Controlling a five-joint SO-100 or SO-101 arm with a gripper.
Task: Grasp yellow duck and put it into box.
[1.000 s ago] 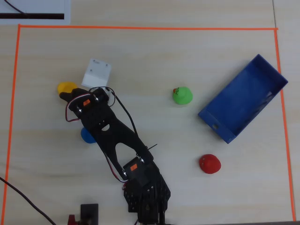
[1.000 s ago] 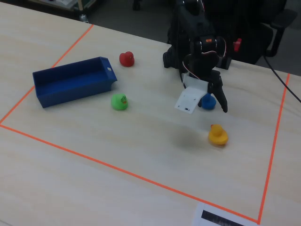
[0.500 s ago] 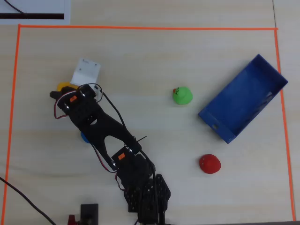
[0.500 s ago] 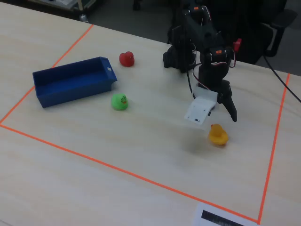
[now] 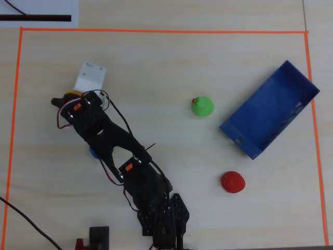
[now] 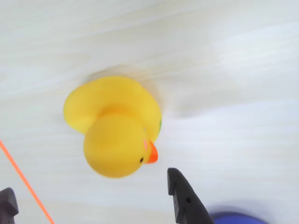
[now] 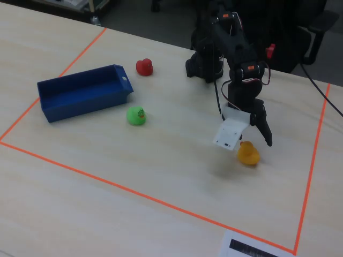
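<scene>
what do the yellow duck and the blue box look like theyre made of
Yellow duck: probably soft rubber or vinyl; the wrist view shows a smooth, seamless, rounded body with a dull satin sheen and a painted orange beak.
Blue box: looks like rigid moulded plastic, with thin straight walls and an even matte colour; painted card can't be excluded.

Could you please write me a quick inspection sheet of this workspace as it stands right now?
Surface: pale wood table marked off by orange tape.
Job's things: yellow duck upright on the table; blue box empty.
Clutter: green duck, red duck, and a blue object at the wrist view's edge.
Grippers: gripper hangs over the yellow duck, jaws open, not touching it.
Cables: wires along the arm; black cable on the table.
Surroundings: chair behind the table.
</scene>
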